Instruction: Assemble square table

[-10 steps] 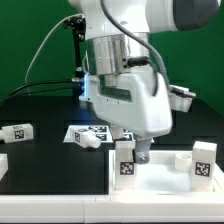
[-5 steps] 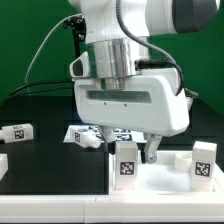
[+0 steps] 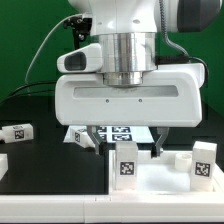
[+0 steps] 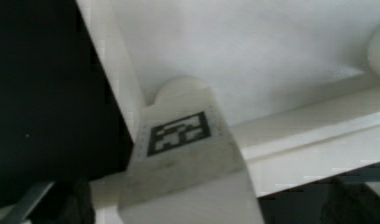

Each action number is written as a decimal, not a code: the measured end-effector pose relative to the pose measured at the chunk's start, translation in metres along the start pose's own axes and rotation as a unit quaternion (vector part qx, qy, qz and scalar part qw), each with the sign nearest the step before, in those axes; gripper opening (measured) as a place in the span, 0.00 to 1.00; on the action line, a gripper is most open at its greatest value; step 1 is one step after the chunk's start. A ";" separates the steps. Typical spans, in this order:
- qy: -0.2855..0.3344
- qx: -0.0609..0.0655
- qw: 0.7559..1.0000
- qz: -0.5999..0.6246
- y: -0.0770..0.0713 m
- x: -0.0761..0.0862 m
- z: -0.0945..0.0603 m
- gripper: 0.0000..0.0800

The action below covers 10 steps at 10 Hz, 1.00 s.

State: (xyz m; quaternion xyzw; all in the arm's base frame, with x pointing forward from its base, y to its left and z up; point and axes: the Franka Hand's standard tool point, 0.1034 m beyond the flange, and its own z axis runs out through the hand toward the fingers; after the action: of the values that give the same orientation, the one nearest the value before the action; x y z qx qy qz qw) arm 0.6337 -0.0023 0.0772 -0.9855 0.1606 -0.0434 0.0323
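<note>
The white square tabletop lies at the front of the exterior view, and it fills much of the wrist view. One tagged white leg stands upright on it, and a second leg stands at its right corner. My gripper is open wide just above and behind the first leg, with one finger on each side. In the wrist view the leg lies between the dark fingers of the gripper, and no contact shows.
A loose tagged leg lies on the black table at the exterior view's left. Another leg lies on the marker board behind the tabletop. A white piece shows at the left edge. Cables hang behind the arm.
The gripper has turned about its vertical axis, from side-on to broad face toward the camera. Its fingers now stand on either side of the upright leg.
</note>
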 end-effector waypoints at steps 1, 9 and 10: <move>0.000 0.000 1.000 0.000 0.000 0.000 0.000 0.68; -0.003 -0.001 0.928 0.372 0.001 0.000 -0.001 0.36; -0.017 0.004 0.890 0.456 0.002 0.002 -0.002 0.36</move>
State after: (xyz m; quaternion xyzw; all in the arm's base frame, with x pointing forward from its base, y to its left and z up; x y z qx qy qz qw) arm 0.6351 -0.0050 0.0796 -0.8042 0.5918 -0.0081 0.0548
